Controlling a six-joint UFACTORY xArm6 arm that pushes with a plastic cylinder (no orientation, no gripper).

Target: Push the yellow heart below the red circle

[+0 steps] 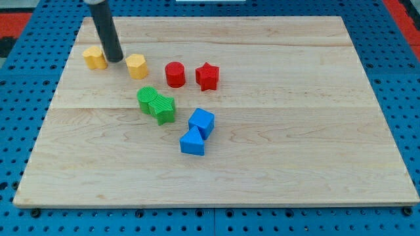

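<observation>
The red circle [174, 74] stands upper middle of the wooden board. Two yellow blocks lie to its left: one [136, 66] close to it, the other [95, 58] further left; I cannot tell for certain which is the heart. My tip [116, 59] rests on the board between the two yellow blocks, near the left one's right side and a short gap from the right one. The rod rises toward the view's top.
A red star [207, 76] sits right of the red circle. Two green blocks [156, 104] touch each other below the circle. Two blue blocks [197, 131] lie lower right of them. The board's edge [216, 203] meets a blue pegboard surround.
</observation>
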